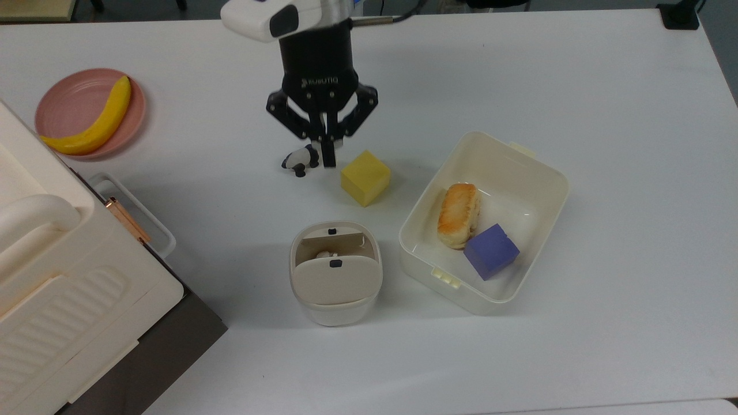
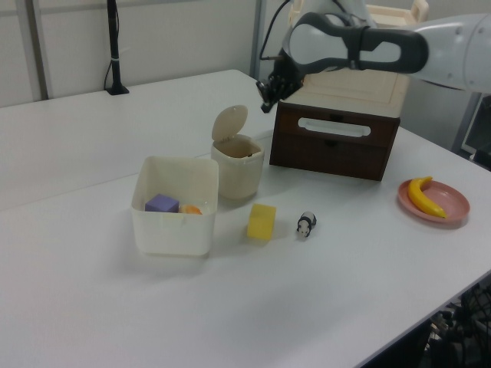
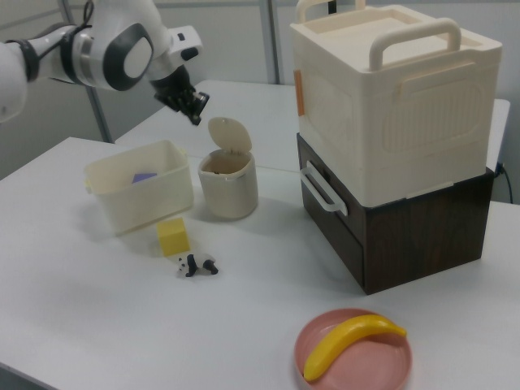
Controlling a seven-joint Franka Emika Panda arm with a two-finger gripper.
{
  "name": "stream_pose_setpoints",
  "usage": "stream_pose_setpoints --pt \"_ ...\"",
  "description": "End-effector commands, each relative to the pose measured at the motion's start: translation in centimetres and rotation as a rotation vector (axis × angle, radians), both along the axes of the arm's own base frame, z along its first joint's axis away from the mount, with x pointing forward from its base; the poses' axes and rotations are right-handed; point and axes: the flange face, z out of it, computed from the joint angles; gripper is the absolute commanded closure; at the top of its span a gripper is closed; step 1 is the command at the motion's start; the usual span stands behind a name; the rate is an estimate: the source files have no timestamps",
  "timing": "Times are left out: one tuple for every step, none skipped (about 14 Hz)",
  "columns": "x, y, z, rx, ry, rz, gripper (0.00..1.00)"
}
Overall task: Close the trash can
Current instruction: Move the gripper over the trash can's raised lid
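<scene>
The trash can [image 1: 335, 273] is a small cream bin near the table's middle, and its beige lid [image 1: 336, 279] with a black button stands raised on its hinge. The lid [image 2: 230, 123] shows upright in the left view, and the lid [image 3: 229, 134] does too in the right view. My gripper [image 1: 328, 162] is shut with nothing between its fingers. It hangs in the air: the gripper [image 2: 266, 86] is above and to the left view's right of the lid, apart from it. In the right view the gripper [image 3: 197, 116] is just left of the lid's top.
A panda figurine [image 1: 300, 159] and a yellow cube [image 1: 365, 177] lie in front of the bin. A cream food box [image 1: 431, 190] holds bread and a purple cube. A pink plate [image 1: 69, 98] carries a banana. A big cream appliance [image 1: 52, 259] sits on a dark drawer unit.
</scene>
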Motion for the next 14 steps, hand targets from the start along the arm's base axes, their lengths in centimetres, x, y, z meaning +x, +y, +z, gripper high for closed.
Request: stream_pose_setpoints --pt "4.4 0.6 0.1 0.044 -0.133 -0.037 1.00" --pt "5.3 0.7 0.1 0.059 -0.180 -0.058 1.00" --pt "6.0 0.7 -0.2 0.067 -0.219 -0.070 1.00" --pt "6.6 0.6 -0.6 0.072 -0.246 -0.076 1.00" --pt "7.2 0.6 -0.9 0.071 -0.266 -0.077 1.00" --pt "7.7 0.5 -1.3 0.071 -0.277 -0.078 1.00" --pt "8.2 0.7 -1.8 0.065 -0.290 -0.075 1.00" --pt "8.5 1.2 -2.4 0.063 -0.307 -0.066 1.00" --pt "8.9 1.7 -3.4 0.060 -0.321 -0.059 1.00" --pt "9.0 1.7 -3.8 0.055 -0.317 -0.057 1.00" --pt "9.0 1.9 -4.1 0.048 -0.309 -0.052 1.00" --pt "8.9 2.0 -4.2 0.041 -0.302 -0.047 1.00" --pt "8.8 2.0 -4.4 0.032 -0.283 -0.044 1.00" --pt "8.6 2.0 -5.4 0.013 -0.207 -0.036 1.00"
